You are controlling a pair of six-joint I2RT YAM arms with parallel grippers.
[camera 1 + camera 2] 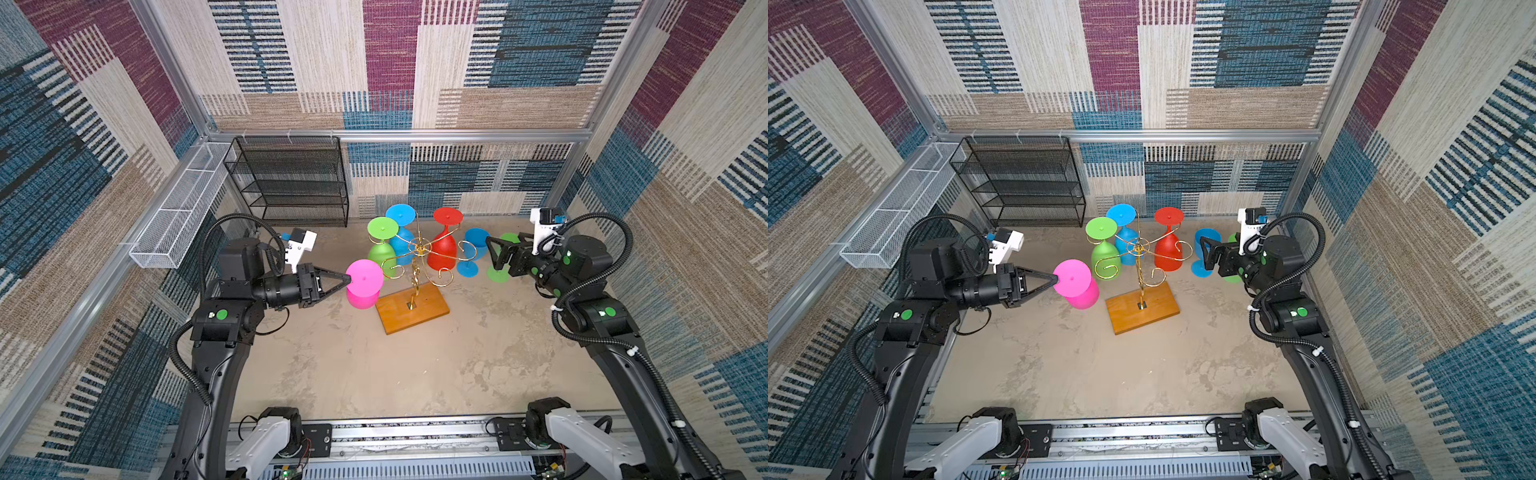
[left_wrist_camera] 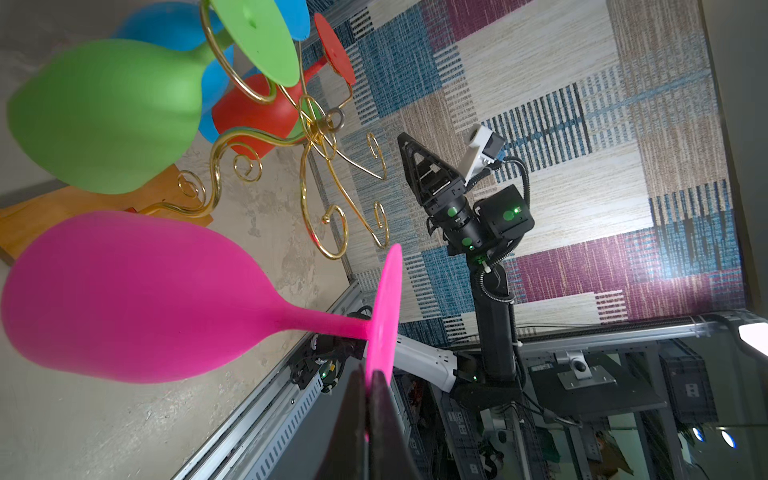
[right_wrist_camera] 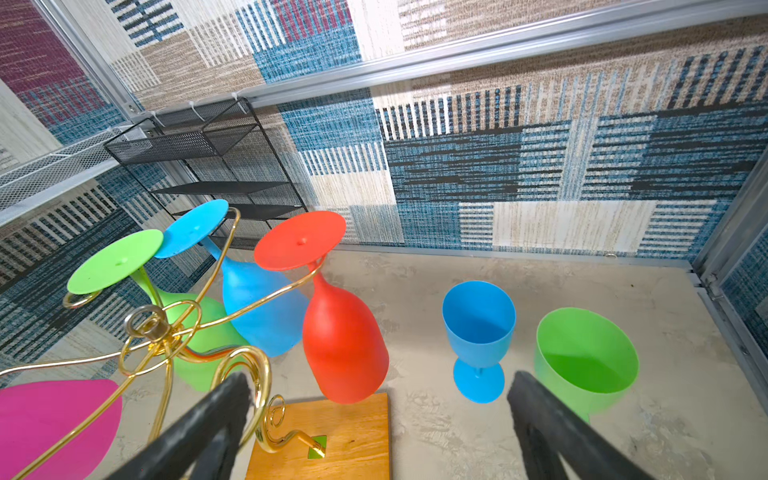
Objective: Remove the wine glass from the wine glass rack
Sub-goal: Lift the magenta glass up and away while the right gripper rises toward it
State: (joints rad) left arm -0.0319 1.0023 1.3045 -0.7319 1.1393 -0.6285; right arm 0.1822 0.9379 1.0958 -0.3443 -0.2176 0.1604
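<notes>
Pink wine glass [image 1: 364, 286]: upside down, in the air just beside the wine glass rack [image 1: 432, 309]; stem [image 2: 324, 324] appears clear of the wire arms.
Left gripper [image 1: 347, 279]: pressed together on the rim of the glass's foot [image 2: 384, 307].
Right gripper [image 1: 494, 253]: spread wide, empty, on the rack's other side.
Handling: likely light, stiff matte plastic, not brittle; the bowl [image 2: 137, 295] may swing under an edge pinch.
Hold point: foot rim works; the stem is probably steadier.

Rack [image 1: 419, 249]: glossy gold metal wire on a smooth wooden base [image 1: 424, 311]. Pink glass [image 2: 137, 295]: matt, faintly grainy plastic (the other 5 look alike). Floor [image 1: 374, 374]: rough, mottled. Shelf [image 1: 291, 183]: black metal mesh.
</notes>
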